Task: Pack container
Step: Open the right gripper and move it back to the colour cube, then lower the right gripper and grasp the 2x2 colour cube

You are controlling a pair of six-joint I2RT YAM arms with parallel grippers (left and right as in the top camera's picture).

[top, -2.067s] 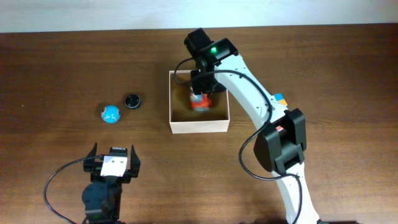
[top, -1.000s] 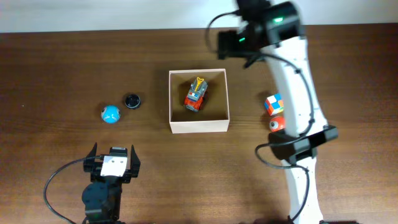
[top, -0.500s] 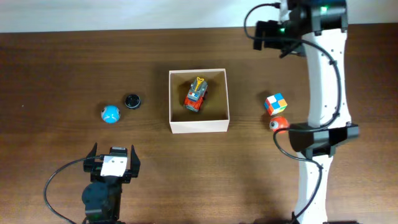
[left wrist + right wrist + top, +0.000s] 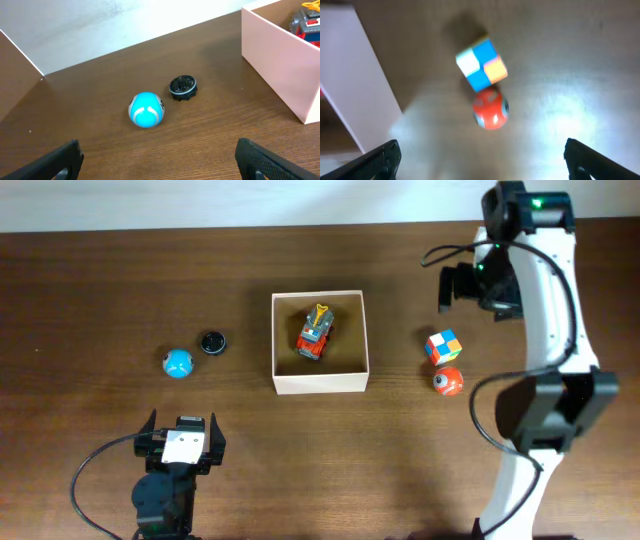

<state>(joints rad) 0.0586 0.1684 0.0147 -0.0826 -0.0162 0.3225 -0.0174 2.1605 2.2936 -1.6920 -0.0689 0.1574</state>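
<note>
**Both grippers empty, one toy in the container**

We see the container [image 4: 320, 384] near the middle of the brown surface [image 4: 90, 280], sitting flat with its open side up. An orange and grey toy truck [image 4: 316, 332] lies inside it, toward the far wall, and the rest of the tan floor is bare.

Our left gripper [image 4: 182, 421] sits at the near edge of the surface, well apart from the container. Its fingers are spread wide with nothing between them. The left wrist view looks past them to a blue ball [image 4: 146, 109] and a small black ridged disc [image 4: 183, 86]. These lie just beside each other, left of the container wall [image 4: 275, 60].

Our right gripper [image 4: 460, 288] hangs above the surface to the right of the container. Its fingers are also spread wide and it holds nothing. Below it, the right wrist view is blurred. It shows a multicoloured cube [image 4: 481, 64] with an orange-red ball [image 4: 490, 110] touching or almost touching it. Both are on the surface outside the container.
</note>
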